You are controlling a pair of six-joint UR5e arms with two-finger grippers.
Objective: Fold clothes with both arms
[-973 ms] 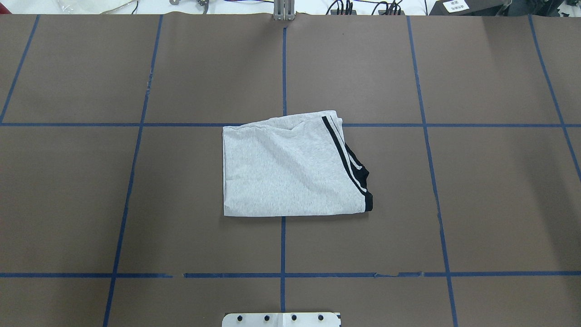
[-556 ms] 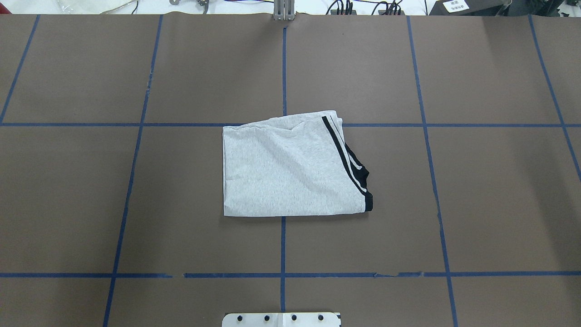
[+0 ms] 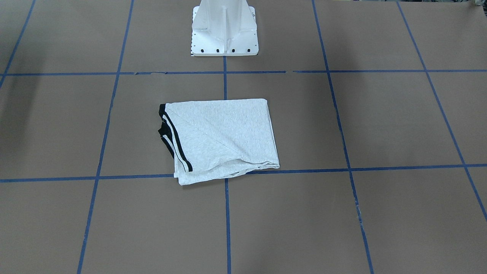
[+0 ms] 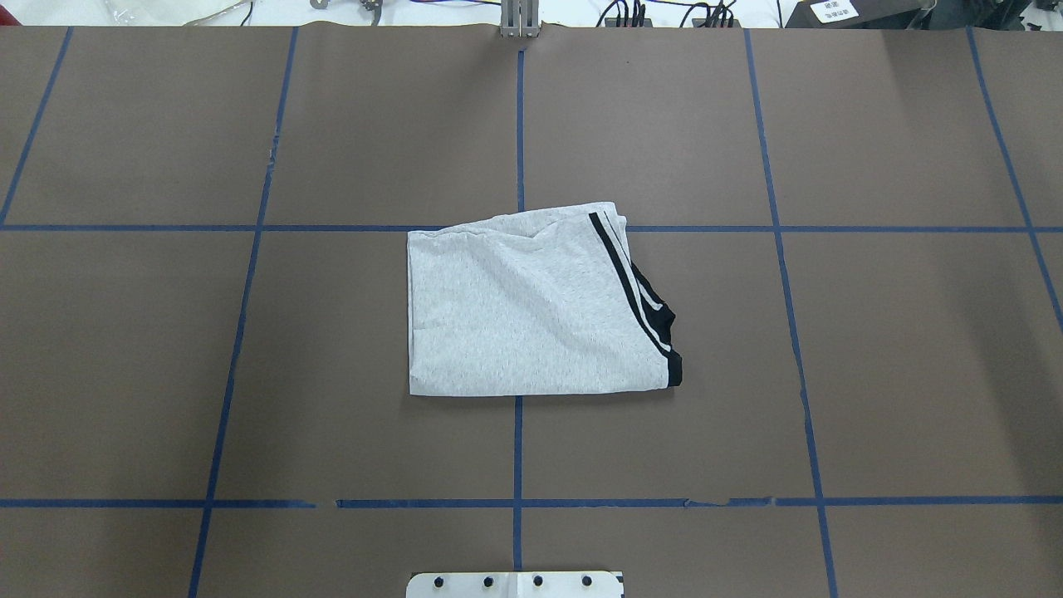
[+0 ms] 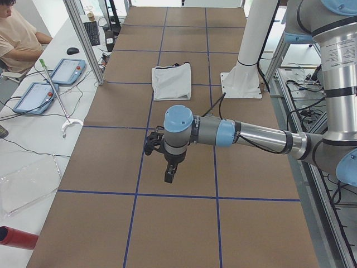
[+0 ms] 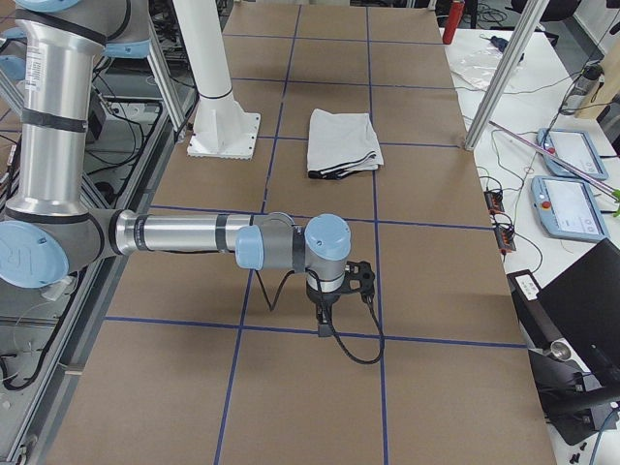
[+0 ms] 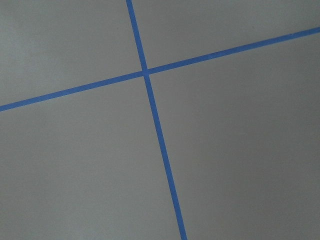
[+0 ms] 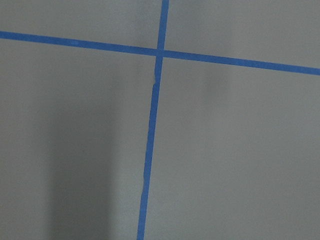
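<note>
Grey T-shirt [image 4: 523, 316] is folded into a rough rectangle and lies flat mid-table [image 4: 913, 374], right over a crossing of the blue tape lines [image 4: 517, 448]. In the overhead view its black striped trim [image 4: 631, 301] runs along the 3 o'clock edge, and the white pedestal [image 4: 515, 584] sits at 6 o'clock from it, well apart.

Neither arm touches the shirt. In the left side view, the left arm [image 5: 251, 134] reaches high over the table, and the left gripper [image 5: 168, 176] points down at 6 o'clock from the shirt [image 5: 172, 81], well apart. We cannot tell how wide its fingers stand.

Same on the right side view: the right arm [image 6: 184, 234] is stretched out, with the right gripper [image 6: 323, 325] at 6 o'clock from the shirt [image 6: 341, 140]. Its finger spacing is unreadable too.

Both wrist views show only brown table and tape. A seated person [image 5: 17, 39] is at 10 o'clock in the left side view.
</note>
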